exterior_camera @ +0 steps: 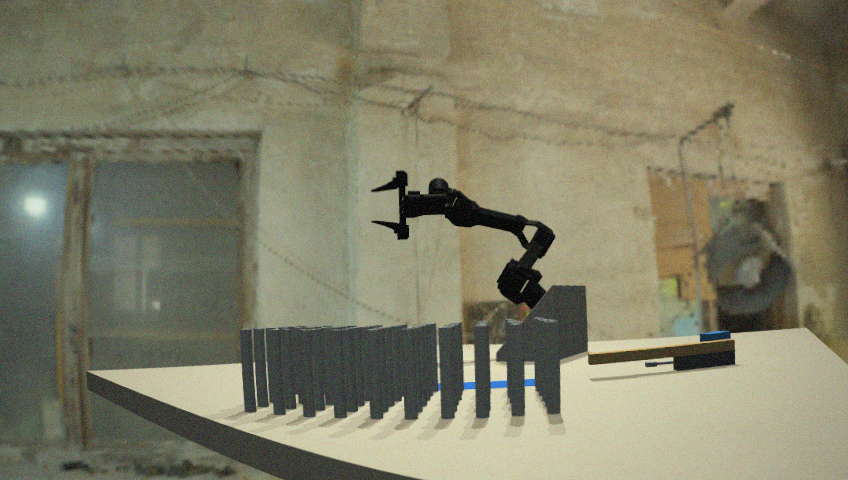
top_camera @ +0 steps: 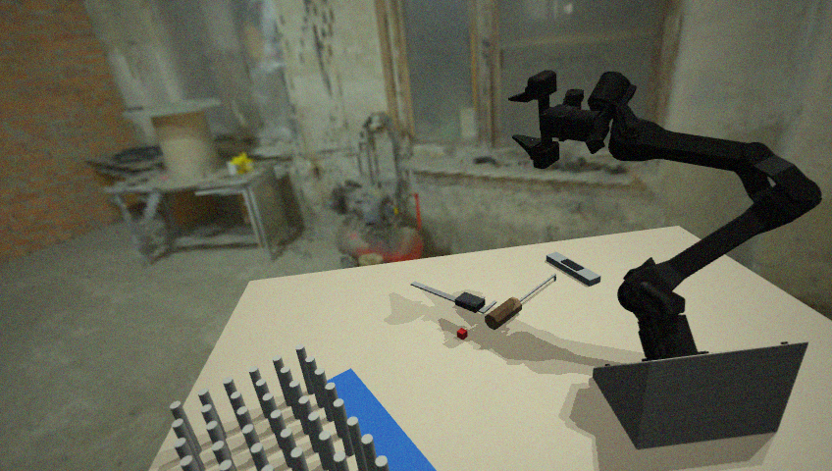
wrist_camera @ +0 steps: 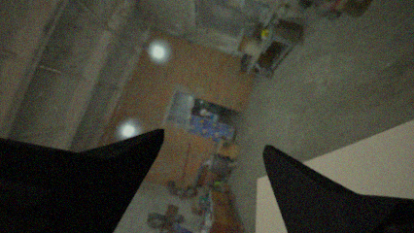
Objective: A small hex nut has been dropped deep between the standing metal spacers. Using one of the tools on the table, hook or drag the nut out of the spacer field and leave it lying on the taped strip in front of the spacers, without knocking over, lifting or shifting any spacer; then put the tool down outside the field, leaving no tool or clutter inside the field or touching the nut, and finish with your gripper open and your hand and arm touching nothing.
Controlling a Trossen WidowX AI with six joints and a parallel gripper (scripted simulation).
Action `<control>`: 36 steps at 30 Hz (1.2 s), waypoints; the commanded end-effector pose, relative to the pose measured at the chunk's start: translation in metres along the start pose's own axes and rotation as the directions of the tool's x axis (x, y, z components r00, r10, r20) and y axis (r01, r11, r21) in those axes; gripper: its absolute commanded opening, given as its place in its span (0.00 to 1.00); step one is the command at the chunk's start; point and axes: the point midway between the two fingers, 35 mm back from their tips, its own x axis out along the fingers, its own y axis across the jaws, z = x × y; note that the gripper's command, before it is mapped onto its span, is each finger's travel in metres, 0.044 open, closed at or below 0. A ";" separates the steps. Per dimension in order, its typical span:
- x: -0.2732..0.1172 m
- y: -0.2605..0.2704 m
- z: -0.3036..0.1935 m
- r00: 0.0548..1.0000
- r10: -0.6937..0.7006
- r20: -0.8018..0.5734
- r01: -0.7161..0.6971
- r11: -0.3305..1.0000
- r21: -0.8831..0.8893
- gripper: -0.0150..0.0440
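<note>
We saw the black two-fingered tool (top_camera: pixel 516 118) (exterior_camera: pixel 373 206) (wrist_camera: pixel 214 142) raised above the pale cream bench (top_camera: pixel 525 396) (exterior_camera: pixel 654 416) (wrist_camera: pixel 360 170), its fingers wide apart with nothing between them. The tall grey cylindrical metal spacers (top_camera: pixel 339 411) (exterior_camera: pixel 447 371) stood upright in rows beside the flat blue taped strip (top_camera: pixel 382 426) (exterior_camera: pixel 499 384). We could not make out the small hex nut among them. Well apart from the spacers lay a brown wooden-handled rod (top_camera: pixel 504 313), a thin grey bar with a black block (top_camera: pixel 470 300), a grey-and-black rectangular bar (top_camera: pixel 572 268) and a small red cube (top_camera: pixel 461 333).
</note>
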 end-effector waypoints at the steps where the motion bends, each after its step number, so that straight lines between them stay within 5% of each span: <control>1: 0.001 0.000 -0.003 1.000 -0.001 -0.006 0.001 1.000 -0.007 0.98; 10: 0.048 -0.031 -0.140 0.946 -0.056 -0.321 -0.049 0.949 -0.310 1.00; 17: 0.047 -0.066 -0.258 0.822 -0.112 -0.558 -0.212 0.849 -0.484 1.00; 29: -0.034 -0.141 -0.432 0.471 -0.220 -0.854 -0.612 0.616 -0.497 1.00; 36: -0.097 -0.179 -0.488 0.273 -0.269 -0.924 -0.775 0.507 -0.377 1.00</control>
